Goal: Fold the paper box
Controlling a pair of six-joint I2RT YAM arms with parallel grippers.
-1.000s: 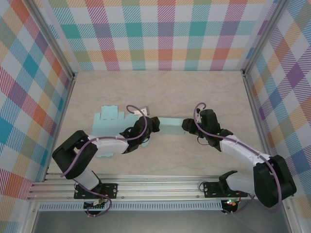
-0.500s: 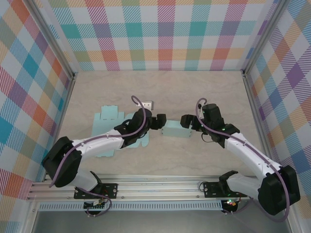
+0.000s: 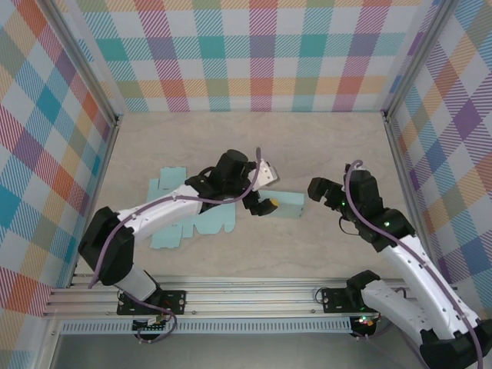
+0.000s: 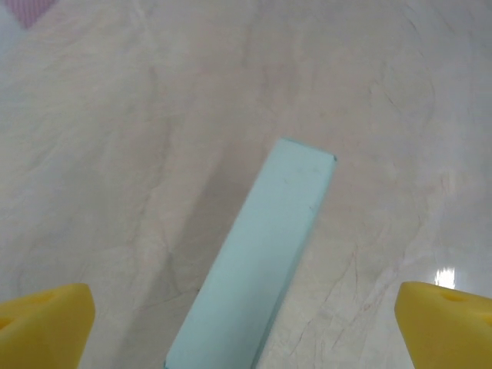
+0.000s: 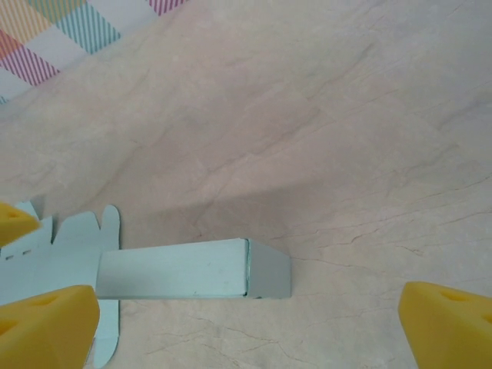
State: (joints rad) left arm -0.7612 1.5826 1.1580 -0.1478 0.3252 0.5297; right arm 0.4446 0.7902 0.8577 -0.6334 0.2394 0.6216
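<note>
The paper box is seen near the middle of the pale, marble-patterned desk, laid on its side as a long, light-teal sleeve. In the right wrist view one end is shown as a grey, shadowed face, while the other end is seen over the scalloped edge of a flat cut-out sheet of the same teal. That sheet is spread on the desk to the left of the box, partly covered by the left arm. Whether sheet and box are joined cannot be told

The left jaws are spread wide and nothing is held by them. Their yellow fingertips are found at the two lower corners of the left wrist view. The box runs between them, untouched on either side

The right jaws are likewise opened wide and nothing is gripped. Their fingertips are set far apart at the lower corners of the right wrist view, and the box is seen ahead of them, clear of both. From above, the right arm is shown just right of the box, with bare desk between
</note>
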